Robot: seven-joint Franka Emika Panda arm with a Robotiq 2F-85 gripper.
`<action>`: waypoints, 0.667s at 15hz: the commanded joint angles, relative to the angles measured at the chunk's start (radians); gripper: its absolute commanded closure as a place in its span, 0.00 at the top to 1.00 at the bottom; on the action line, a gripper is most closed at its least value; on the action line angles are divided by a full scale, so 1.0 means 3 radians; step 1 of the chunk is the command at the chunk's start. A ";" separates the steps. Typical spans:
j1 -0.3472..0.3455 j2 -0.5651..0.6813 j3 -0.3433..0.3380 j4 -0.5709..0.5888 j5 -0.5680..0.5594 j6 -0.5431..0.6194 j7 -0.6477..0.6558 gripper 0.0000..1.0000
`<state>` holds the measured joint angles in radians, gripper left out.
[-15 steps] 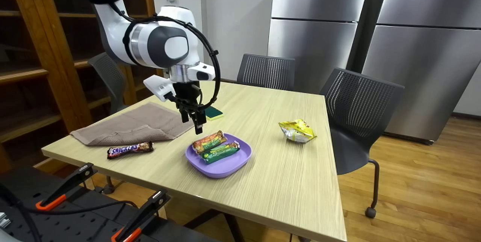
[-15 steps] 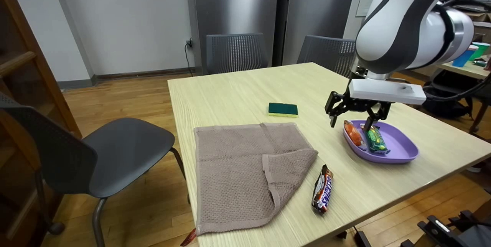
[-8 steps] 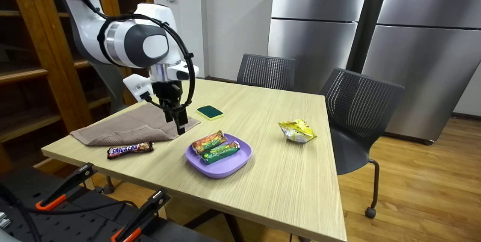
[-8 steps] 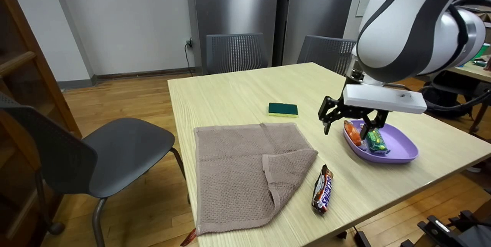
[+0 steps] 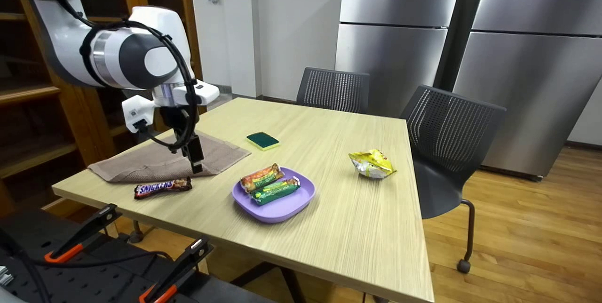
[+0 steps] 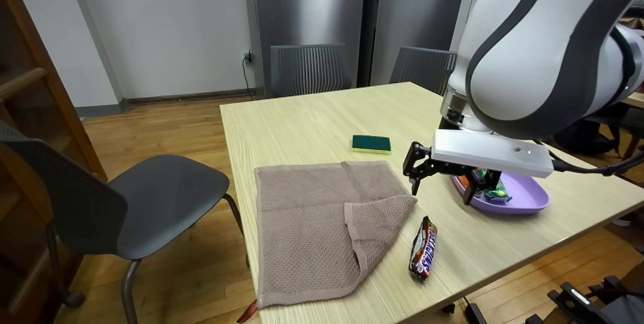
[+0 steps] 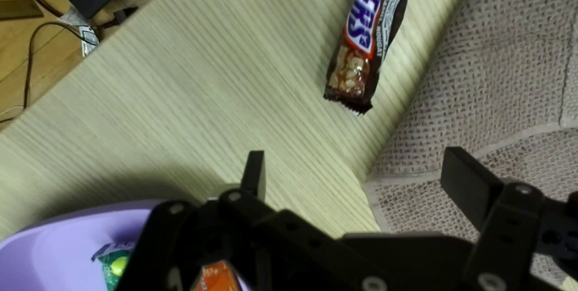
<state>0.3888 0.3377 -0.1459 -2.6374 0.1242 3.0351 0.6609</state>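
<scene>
My gripper (image 6: 441,198) is open and empty, held above the table between the towel and the purple plate. In the wrist view its fingers stand wide apart (image 7: 355,160), with bare wood and towel edge showing between them. A Snickers bar (image 7: 368,24) in a brown wrapper lies on the table ahead of the fingertips, apart from them; it shows in both exterior views (image 5: 163,187) (image 6: 423,248). The purple plate (image 5: 277,213) holds an orange-wrapped bar (image 5: 261,177) and a green-wrapped bar (image 5: 276,191). In an exterior view the gripper partly hides these bars.
A brown towel (image 6: 307,233) with a folded corner lies beside the Snickers bar. A green and yellow sponge (image 6: 371,144) lies behind it. A crumpled yellow bag (image 5: 372,163) sits across the table. Dark chairs (image 5: 451,152) (image 6: 166,208) stand around. Clamps (image 5: 181,267) are near the table's front edge.
My open gripper has moved away from above the plate toward the towel and the Snickers bar, and it is at about the same height. The objects on the table have not moved.
</scene>
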 commanded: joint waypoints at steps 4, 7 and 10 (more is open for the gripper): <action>0.0352 -0.0084 -0.0122 -0.0145 -0.0007 0.0072 0.0327 1.00; 0.0543 -0.0029 -0.0222 -0.0133 -0.0025 0.0116 0.0501 1.00; 0.0642 -0.0005 -0.0236 -0.0129 0.0007 0.0109 0.0647 1.00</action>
<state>0.5438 0.3448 -0.2042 -2.6561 0.1243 3.0482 0.7970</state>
